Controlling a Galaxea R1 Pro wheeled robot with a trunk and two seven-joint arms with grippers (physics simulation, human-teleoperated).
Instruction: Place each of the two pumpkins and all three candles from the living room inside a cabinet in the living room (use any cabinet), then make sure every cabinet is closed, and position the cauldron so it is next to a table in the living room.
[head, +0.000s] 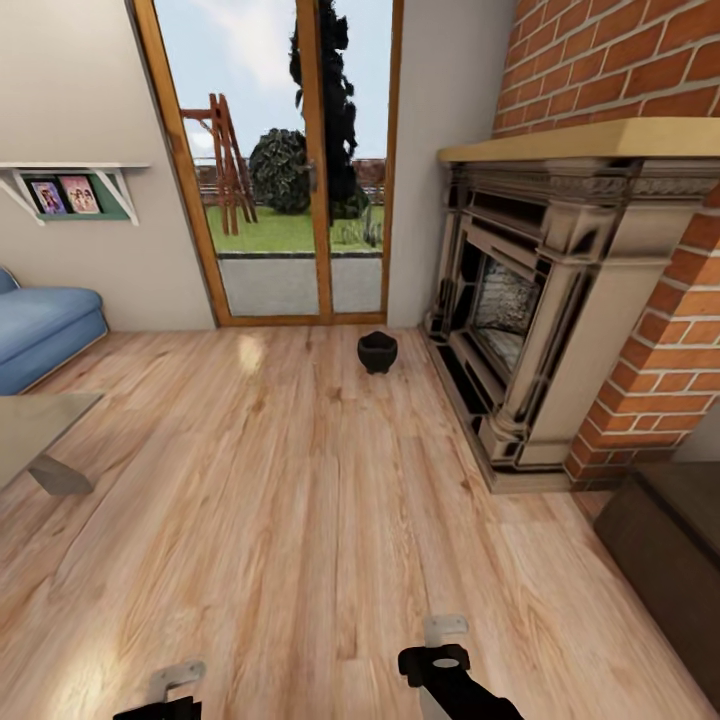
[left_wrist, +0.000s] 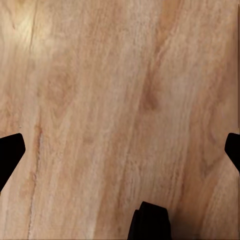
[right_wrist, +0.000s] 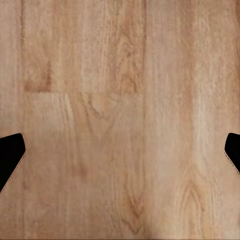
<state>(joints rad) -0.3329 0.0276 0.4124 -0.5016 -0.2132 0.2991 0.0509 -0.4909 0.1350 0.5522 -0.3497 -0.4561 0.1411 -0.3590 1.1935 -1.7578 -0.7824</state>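
Head view looks across a bare wooden floor (head: 300, 500) toward glass patio doors (head: 290, 170), and the cauldron (head: 377, 352) sits upright on the boards at the far end, just in front of the doors and close to the near-left corner of the fireplace (head: 540, 300) on the right. A corner of the table (head: 40, 425) shows at the left edge, well apart from the cauldron, with a blue sofa (head: 40, 330) beyond it; a dark cabinet (head: 670, 540) top sits at the near right beside the brick. The right gripper (head: 440, 645) and left gripper (head: 172, 690) hang low at the near edge, both far short of the pot. The cauldron lies ahead and slightly right of centre, so the right arm looks the nearer one, though the base would have to roll forward first. Being round, the pot offers no long axis to line up on; its rim seems the likely hold. Left wrist view shows only floor planks between widely parted fingertips (left_wrist: 10, 155), holding nothing. Right wrist view shows the same: fingertips (right_wrist: 11, 152) spread wide over bare boards, empty.
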